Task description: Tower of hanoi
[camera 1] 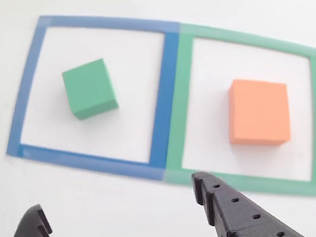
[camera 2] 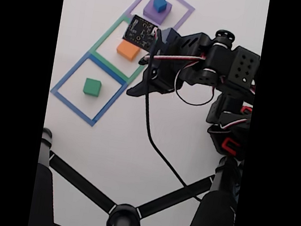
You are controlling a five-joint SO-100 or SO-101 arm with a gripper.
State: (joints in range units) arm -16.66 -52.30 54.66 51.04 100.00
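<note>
White table (camera 1: pixel 161 214): green block (camera 1: pixel 89 89) square-on, jaws (camera 1: pixel 122 217) spread.

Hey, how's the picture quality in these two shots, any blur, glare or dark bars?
Other view: soft and slightly blurred, bright white table nearly washed out, faint shadows; the black plastic claw stands open at the bottom edge. Fixed view: black bars on both sides, even light, small matte green square block sharp enough.

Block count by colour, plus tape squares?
Green block: 1
Orange block: 1
Blue block: 1, sitting on the purple
Purple block: 1
Tape squares: 3, blue, green, purple
Total: 4 blocks, 3 squares
</note>
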